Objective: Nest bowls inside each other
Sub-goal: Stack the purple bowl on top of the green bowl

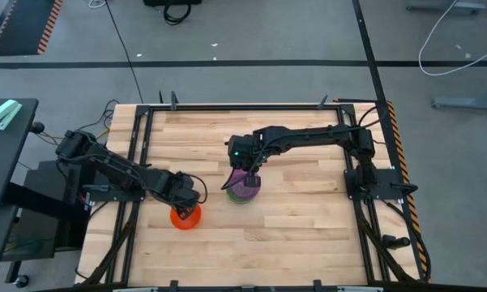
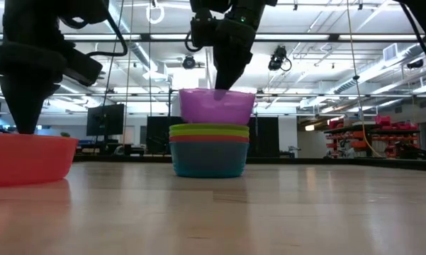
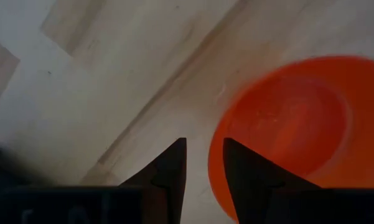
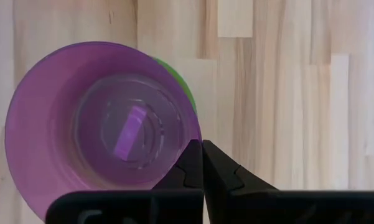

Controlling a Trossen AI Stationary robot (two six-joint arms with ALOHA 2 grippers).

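A stack of nested bowls (image 2: 209, 152) stands mid-table, blue at the bottom with orange and green rims above it. The purple bowl (image 2: 216, 106) sits highest, its base down in the stack. My right gripper (image 4: 202, 149) comes from above and is shut on it. The pink-red bowl (image 1: 185, 216) rests on its base toward the table's left near side. My left gripper (image 3: 204, 158) is over that bowl's rim, open by a narrow gap, with one finger outside the rim and one over the hollow. I see no touch. My right gripper pinches the purple bowl's rim (image 4: 196, 134), one finger inside the hollow and one outside. The fingers point down from above. The bowl is upright, its lower part in the green bowl (image 4: 177, 78) of the stack.
Bare wooden table (image 1: 308, 227) lies around both bowls, with a gap between the pink-red bowl and the stack. A black frame (image 1: 138, 146) runs along the table's edges. Both arms reach in over the table's middle.
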